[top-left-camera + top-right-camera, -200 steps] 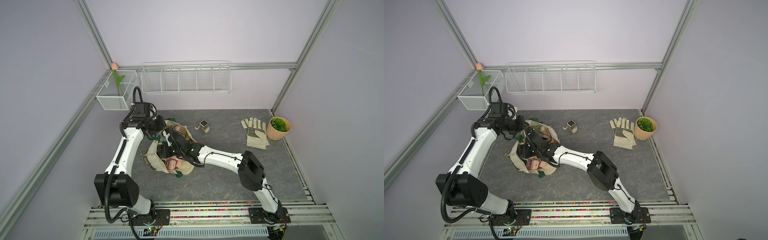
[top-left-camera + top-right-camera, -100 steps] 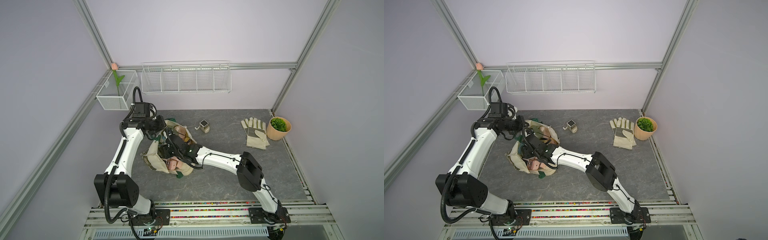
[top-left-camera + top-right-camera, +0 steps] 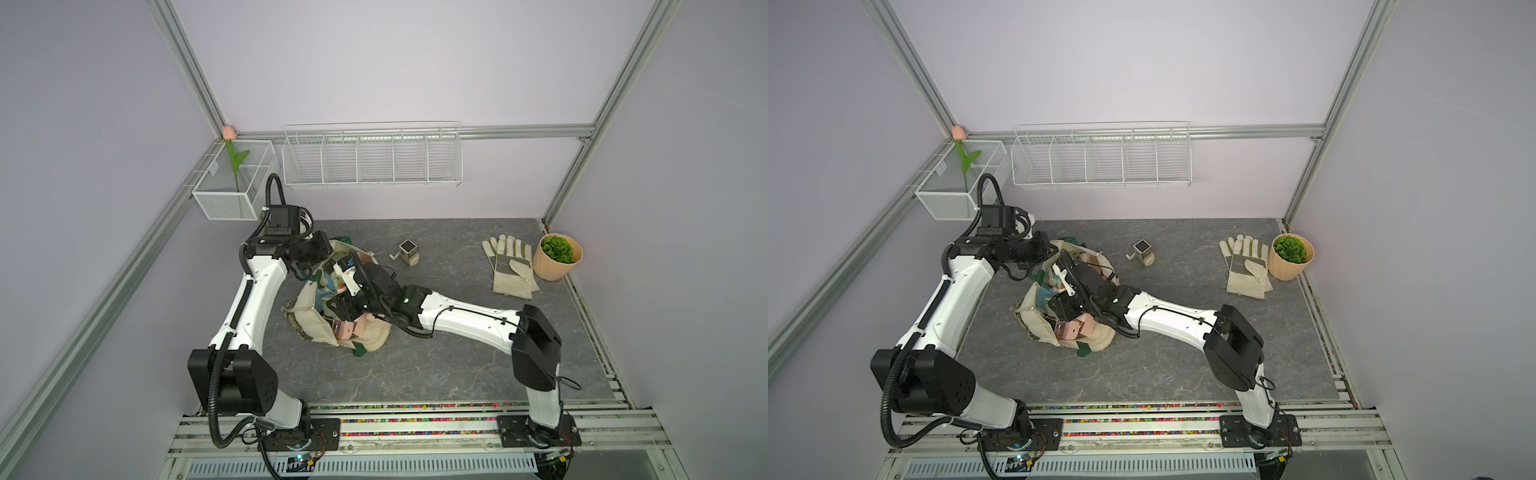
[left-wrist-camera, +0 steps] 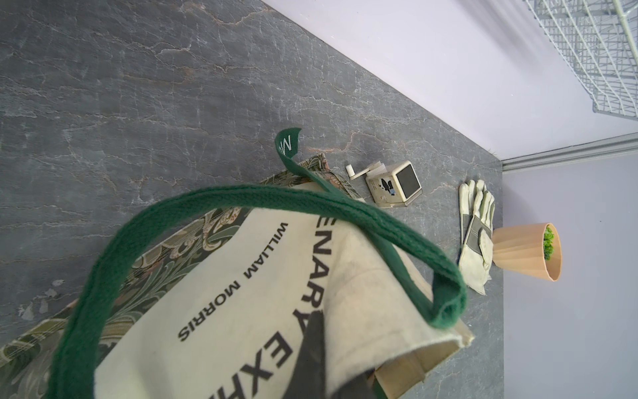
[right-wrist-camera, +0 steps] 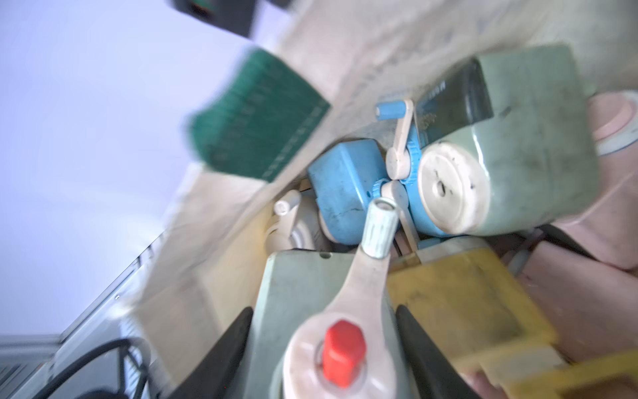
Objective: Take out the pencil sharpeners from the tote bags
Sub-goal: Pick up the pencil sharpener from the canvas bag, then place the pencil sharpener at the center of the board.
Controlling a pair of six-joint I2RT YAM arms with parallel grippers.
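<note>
The cream tote bag (image 3: 311, 328) with dark green handles lies slumped on the grey table in both top views. My left gripper (image 3: 326, 257) is shut on its canvas rim (image 4: 362, 311) and holds the mouth up. Inside the bag, my right gripper (image 5: 324, 345) is shut on a pale green pencil sharpener (image 5: 293, 286) with a cream crank and red knob, a finger on each side. Blue (image 5: 345, 183), green (image 5: 531, 165), yellow (image 5: 459, 290) and pink sharpeners crowd around it. A pink sharpener (image 3: 347, 330) shows at the bag's mouth. A cream sharpener (image 3: 409, 254) stands on the table.
Pale work gloves (image 3: 511, 266) and a tan plant pot (image 3: 557, 257) sit at the back right. A white wire basket (image 3: 372, 160) hangs on the back wall. Above the back left corner hangs a mesh box (image 3: 232, 187) with a tulip.
My right arm has risen a little and shifted slightly right, and its jaws have closed onto the pale green sharpener. The left arm has not moved.
</note>
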